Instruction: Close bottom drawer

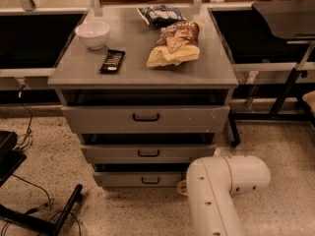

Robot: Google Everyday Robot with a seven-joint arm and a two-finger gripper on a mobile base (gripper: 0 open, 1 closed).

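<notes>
The grey cabinet (pixel 142 68) has three drawers with black bar handles. The bottom drawer (pixel 123 180) is the lowest and narrowest, just above the floor. A dark gap shows above its front, so it stands slightly out. Its small handle (pixel 150 180) is in plain sight. My white arm (pixel 221 191) reaches in from the lower right, and its elbow covers the drawer's right end. My gripper is almost wholly hidden behind that arm; only a tan bit (pixel 181 187) shows at the drawer's right corner.
On the cabinet top lie a white bowl (pixel 92 34), a black remote (pixel 112 61), a brown chip bag (pixel 173 44) and a blue bag (pixel 160 14). A black stand leg and cables (pixel 59 215) lie on the floor at left. A table leg (pixel 283 95) stands at right.
</notes>
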